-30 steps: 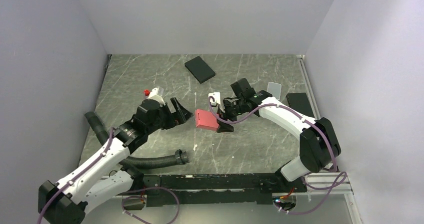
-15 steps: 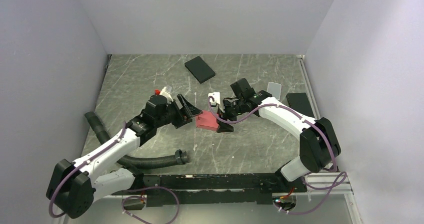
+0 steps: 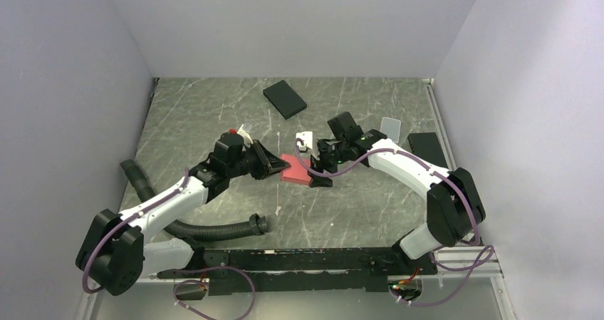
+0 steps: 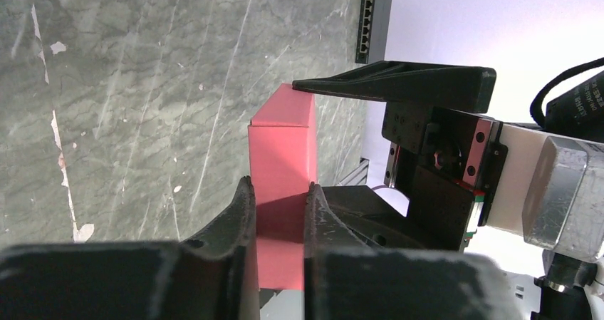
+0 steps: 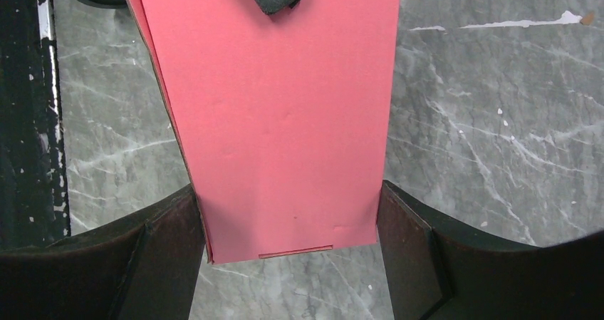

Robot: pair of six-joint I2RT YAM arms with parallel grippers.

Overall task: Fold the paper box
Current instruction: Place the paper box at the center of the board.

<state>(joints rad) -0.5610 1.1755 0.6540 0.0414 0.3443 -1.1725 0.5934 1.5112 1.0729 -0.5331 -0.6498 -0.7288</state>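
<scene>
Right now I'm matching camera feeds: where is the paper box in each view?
Top external: paper box mid-table, between left tool and right tool.
Left wrist: box centre, pinched in the left tool.
Right wrist: box upper middle, gripped by the right tool.
Shared landmark: marbled table.

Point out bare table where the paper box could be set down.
Free: table left of the black flat box; near patch between hose and right arm. Crowded: centre, left gripper and right gripper on the paper box.
</scene>
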